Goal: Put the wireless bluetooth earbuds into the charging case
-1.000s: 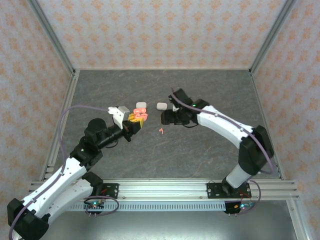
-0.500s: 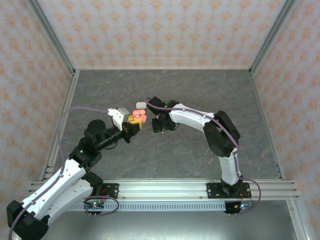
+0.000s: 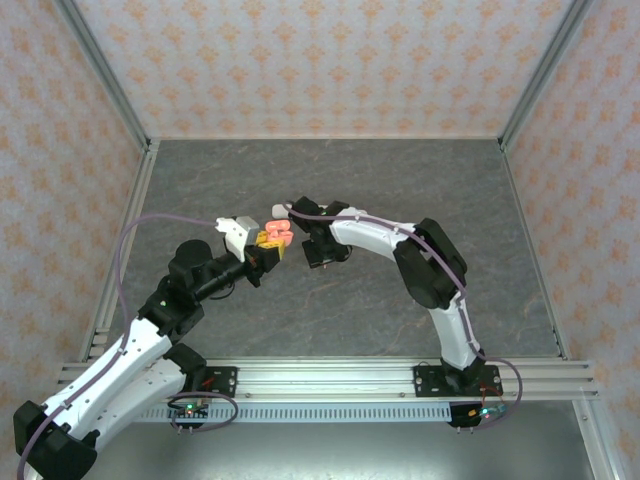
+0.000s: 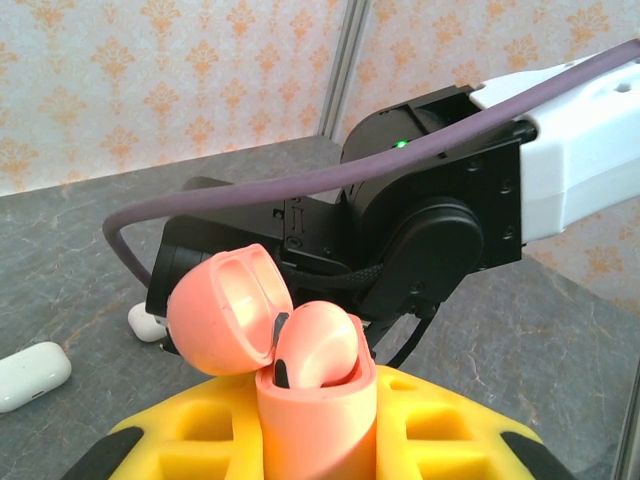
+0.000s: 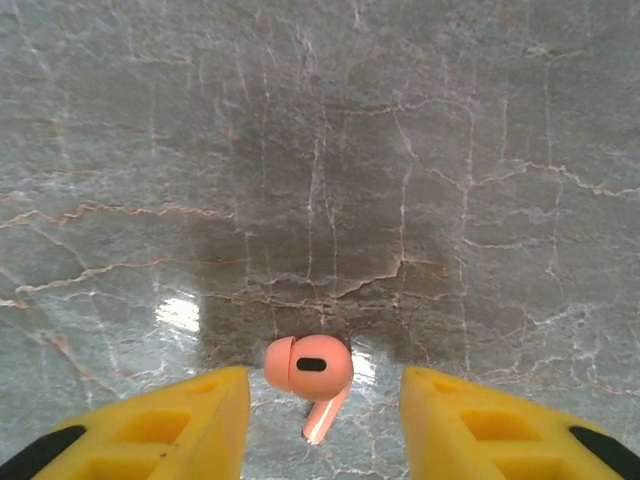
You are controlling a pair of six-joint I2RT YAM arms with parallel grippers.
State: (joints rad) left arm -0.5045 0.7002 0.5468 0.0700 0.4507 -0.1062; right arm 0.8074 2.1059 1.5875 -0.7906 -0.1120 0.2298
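My left gripper is shut on a salmon-pink charging case that stands upright between its yellow fingers. The lid is tipped back open, and one pink earbud sits in the case. From above, the case is held left of centre. My right gripper points down at the table, open. A second pink earbud lies on the stone between its fingers, with a gap on each side. The right gripper hovers just right of the case.
One white charging case lies on the table to the left in the left wrist view, and another white piece peeks out behind the pink lid. A white case sits just beyond the pink one. Metal frame posts edge the dark stone table.
The right arm swung left and came down over the pink earbud on the table, and its jaws narrowed. The left arm and the pink case stayed put.
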